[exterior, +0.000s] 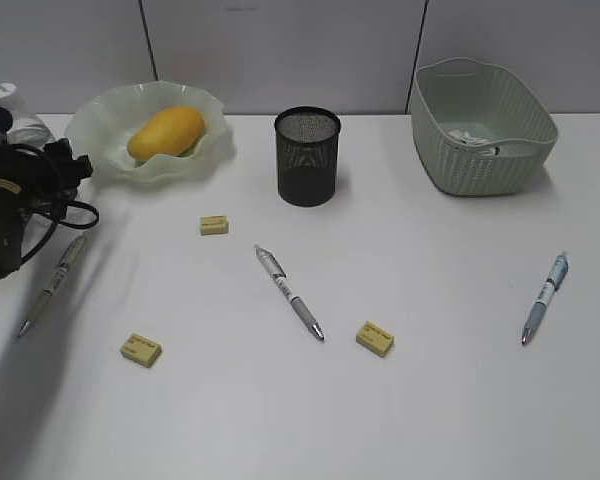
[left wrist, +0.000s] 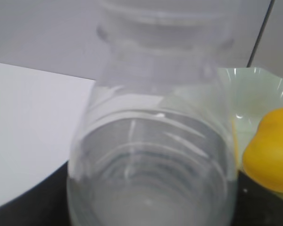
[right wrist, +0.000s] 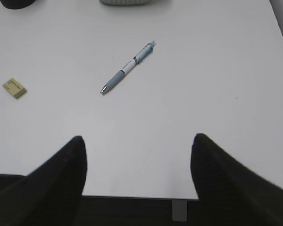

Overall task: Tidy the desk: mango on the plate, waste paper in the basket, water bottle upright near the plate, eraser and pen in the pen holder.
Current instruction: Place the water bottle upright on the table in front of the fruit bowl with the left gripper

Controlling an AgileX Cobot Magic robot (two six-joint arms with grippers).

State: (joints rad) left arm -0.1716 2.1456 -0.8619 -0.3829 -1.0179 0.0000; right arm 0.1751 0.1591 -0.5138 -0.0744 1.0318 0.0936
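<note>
The mango [exterior: 167, 131] lies in the plate [exterior: 110, 105] at the back left. The water bottle [exterior: 25, 128] stands upright just left of the plate, and my left gripper [exterior: 50, 160] is open at it. In the left wrist view the bottle [left wrist: 151, 155] fills the frame, with the mango [left wrist: 271, 150] to its right. The waste paper [exterior: 470, 137] lies in the basket [exterior: 480, 165]. The pen holder [exterior: 307, 157] stands at the back middle. Three pens [exterior: 289, 292] [exterior: 545, 297] [exterior: 52, 284] and three erasers [exterior: 214, 225] [exterior: 141, 349] [exterior: 375, 338] lie on the desk. My right gripper [right wrist: 137, 150] is open and empty.
The right wrist view shows the blue pen [right wrist: 128, 67] and one eraser [right wrist: 14, 88] ahead of the gripper, which hangs over the desk's front edge. Grey partition panels stand behind the desk. My left arm's cables lie over the desk's left edge.
</note>
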